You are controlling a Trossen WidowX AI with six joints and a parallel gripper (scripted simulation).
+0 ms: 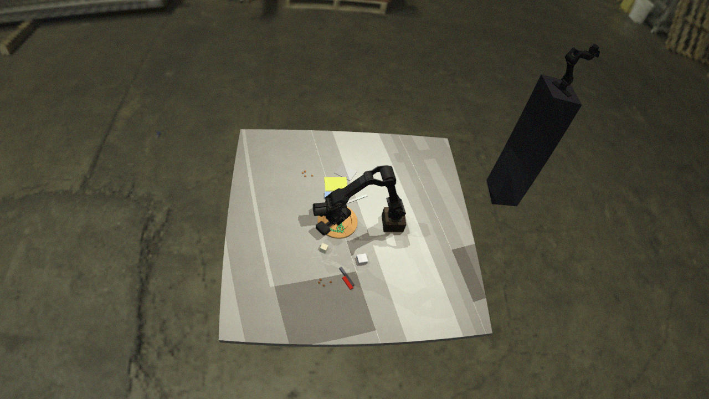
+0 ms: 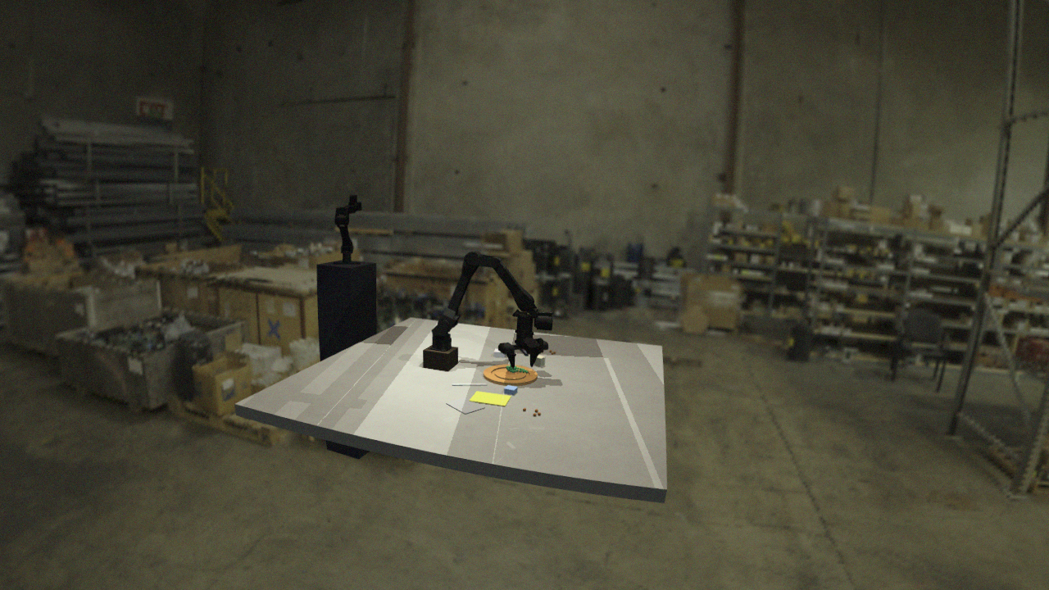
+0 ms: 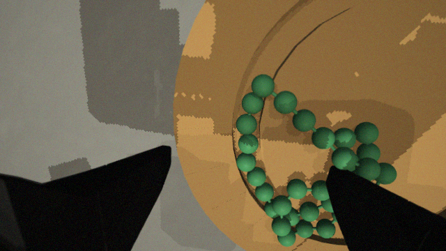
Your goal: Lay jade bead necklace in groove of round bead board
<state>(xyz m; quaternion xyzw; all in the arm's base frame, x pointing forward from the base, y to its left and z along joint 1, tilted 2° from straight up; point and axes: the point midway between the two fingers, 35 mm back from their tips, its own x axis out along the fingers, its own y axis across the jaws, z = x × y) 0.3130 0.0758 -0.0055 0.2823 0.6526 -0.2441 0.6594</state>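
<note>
The round tan bead board [image 3: 348, 52] [image 1: 348, 223] [image 2: 498, 376] lies on the table close to the arm's base. The jade bead necklace [image 3: 304, 120] [image 1: 338, 228] [image 2: 515, 366] lies on the board. One strand follows the curved groove on its left side. The other strand crosses the inner disc, and the rest is bunched in small heaps at the lower right. My gripper [image 3: 249, 164] [image 1: 333, 225] [image 2: 522, 359] is open just above the board. One finger is over the table beside the rim and the other is over the bunched beads, hiding some. Nothing is held.
A yellow sheet [image 1: 335, 183] [image 2: 489, 398] lies beyond the board. A cream cube [image 1: 324, 246], a white cube [image 1: 361, 258], a red and grey tool [image 1: 347, 279] and loose brown beads [image 1: 307, 173] lie on the table. A dark pillar [image 1: 533, 141] [image 2: 345, 297] stands off the table.
</note>
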